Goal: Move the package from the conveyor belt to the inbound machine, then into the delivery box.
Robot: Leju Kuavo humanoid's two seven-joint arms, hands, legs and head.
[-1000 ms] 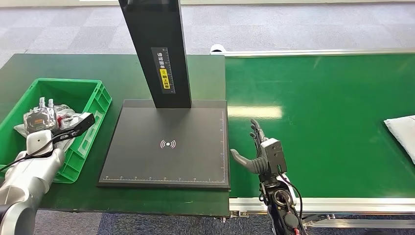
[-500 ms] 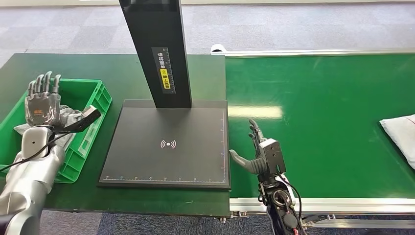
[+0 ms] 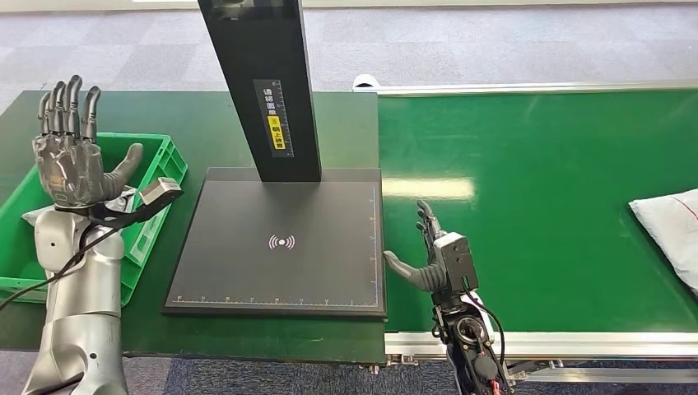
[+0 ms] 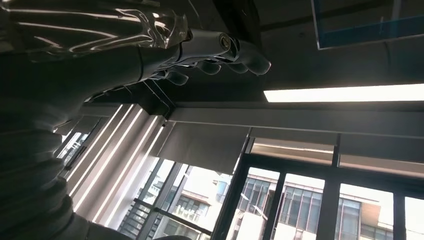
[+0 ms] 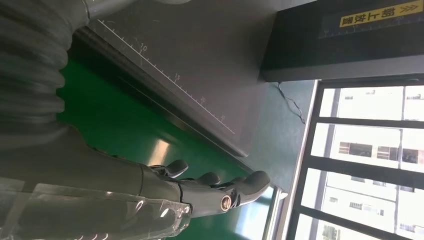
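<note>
Package point(image 3: 668, 230), white and pillowy, lies at the conveyor belt's point(image 3: 535, 189) edge; both hands spread, holding nothing.

The smooth green conveyor belt point(image 3: 535, 189) has a slight sheen, with a pale glare patch near its left end, and bright metal rails edge its near and far sides. The flat black scanner platform point(image 3: 280, 243) looks matt and finely textured, printed with white ruler marks; its upright black column point(image 3: 262, 82) is smooth and faintly glossy. The green plastic crate point(image 3: 156, 177) on the left is moulded and ribbed. The white soft package point(image 3: 671, 226) at the far right looks like creased, slightly shiny plastic film. The silver arm point(image 3: 78, 280) shows brushed metal.
</note>
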